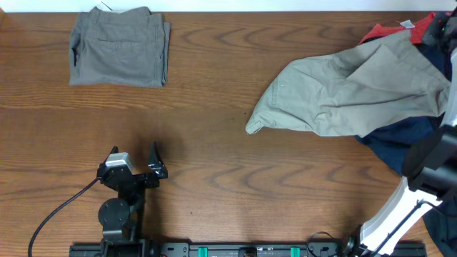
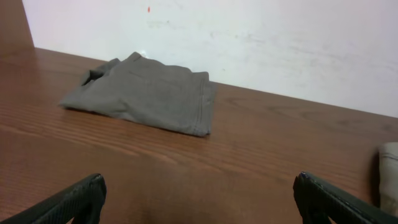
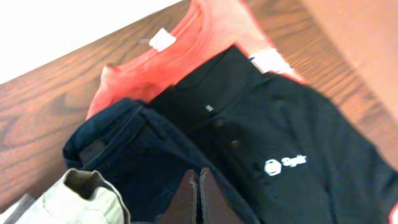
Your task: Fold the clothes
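Observation:
The clothes lie in two places. Grey-olive trousers [image 1: 120, 48] [image 2: 146, 93] sit folded at the far left. At the far right, pale khaki trousers [image 1: 350, 89] [image 3: 68, 202] sprawl over a heap made up of a navy garment [image 1: 403, 143] [image 3: 130, 149], a red one [image 1: 389, 30] [image 3: 180, 56] and a black shirt [image 3: 280, 143] with a white logo. My left gripper [image 1: 136, 153] [image 2: 199, 183] stands open above bare table, well short of the folded trousers. My right gripper [image 3: 198, 171] hovers over the navy garment, its fingertips pressed together with nothing visible between them.
The wooden table [image 1: 228, 150] ends at a white wall [image 2: 249, 37] just behind the folded trousers. A black cable [image 1: 57, 214] trails from the left arm's wrist toward the front edge. The right arm's white link [image 1: 393, 214] crosses the front right corner.

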Controlling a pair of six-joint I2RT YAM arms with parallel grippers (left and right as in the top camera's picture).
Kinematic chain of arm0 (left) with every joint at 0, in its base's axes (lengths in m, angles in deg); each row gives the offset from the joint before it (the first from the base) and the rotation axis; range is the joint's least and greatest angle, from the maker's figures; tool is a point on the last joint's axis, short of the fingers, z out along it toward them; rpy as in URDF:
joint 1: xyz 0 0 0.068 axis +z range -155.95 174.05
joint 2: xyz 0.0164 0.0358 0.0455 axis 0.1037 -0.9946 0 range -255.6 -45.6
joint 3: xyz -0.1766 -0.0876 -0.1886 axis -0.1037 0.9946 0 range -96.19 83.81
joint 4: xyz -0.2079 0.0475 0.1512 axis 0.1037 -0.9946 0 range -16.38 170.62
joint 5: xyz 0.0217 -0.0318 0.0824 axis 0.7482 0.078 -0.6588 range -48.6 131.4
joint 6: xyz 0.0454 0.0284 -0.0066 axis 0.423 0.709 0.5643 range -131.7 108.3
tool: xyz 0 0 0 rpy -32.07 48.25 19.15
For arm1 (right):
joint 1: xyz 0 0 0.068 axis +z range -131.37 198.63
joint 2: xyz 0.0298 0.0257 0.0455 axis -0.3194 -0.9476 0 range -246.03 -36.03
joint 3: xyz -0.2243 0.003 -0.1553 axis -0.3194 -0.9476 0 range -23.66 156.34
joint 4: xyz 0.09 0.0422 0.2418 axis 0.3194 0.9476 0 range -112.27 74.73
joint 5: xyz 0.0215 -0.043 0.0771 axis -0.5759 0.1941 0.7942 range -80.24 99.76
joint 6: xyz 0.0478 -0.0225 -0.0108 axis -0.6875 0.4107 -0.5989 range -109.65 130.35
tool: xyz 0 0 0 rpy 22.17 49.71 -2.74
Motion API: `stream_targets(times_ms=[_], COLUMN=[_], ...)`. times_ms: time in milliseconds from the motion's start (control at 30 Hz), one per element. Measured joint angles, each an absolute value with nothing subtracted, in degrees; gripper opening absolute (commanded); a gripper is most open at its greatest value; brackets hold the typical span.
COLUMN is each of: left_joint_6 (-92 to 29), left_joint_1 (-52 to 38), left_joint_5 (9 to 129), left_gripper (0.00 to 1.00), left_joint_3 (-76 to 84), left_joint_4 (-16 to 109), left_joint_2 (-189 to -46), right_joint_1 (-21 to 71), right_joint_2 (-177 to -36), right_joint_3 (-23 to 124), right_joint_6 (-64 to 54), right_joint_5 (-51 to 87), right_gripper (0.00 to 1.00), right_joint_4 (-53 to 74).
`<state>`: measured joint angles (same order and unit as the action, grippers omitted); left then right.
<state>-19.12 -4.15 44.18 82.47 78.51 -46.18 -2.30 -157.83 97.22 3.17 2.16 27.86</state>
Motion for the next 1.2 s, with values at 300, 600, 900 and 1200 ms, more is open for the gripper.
stream_targets(times_ms=[300, 600, 900, 1200], left_joint_6=[-19.12, -19.12, -19.12, -19.12], left_joint_1=[-4.15, -4.15, -4.15, -4.15], left_joint_5=[44.18, 44.18, 44.18, 44.18], left_gripper=[0.98, 0.98, 0.98, 0.98], left_joint_3=[82.47, 82.47, 82.47, 82.47], left_joint_4=[78.51, 78.51, 78.51, 78.51], left_joint_2=[-46.18, -46.18, -46.18, -46.18], right_joint_1=[-2.39, -4.94, -11.39, -15.02], right_joint_2=[-164.73, -164.91, -145.33, -130.27], right_joint_3=[96.54, 96.14, 95.73, 96.04], right_joint_6=[1.36, -4.39, -7.76, -8.54], right_joint_5=[1.53, -4.26, -5.51, -8.76], right_gripper=[0.01, 0.01, 0.01, 0.01], right_joint_4=[30.41, 31.31, 29.78, 26.96])
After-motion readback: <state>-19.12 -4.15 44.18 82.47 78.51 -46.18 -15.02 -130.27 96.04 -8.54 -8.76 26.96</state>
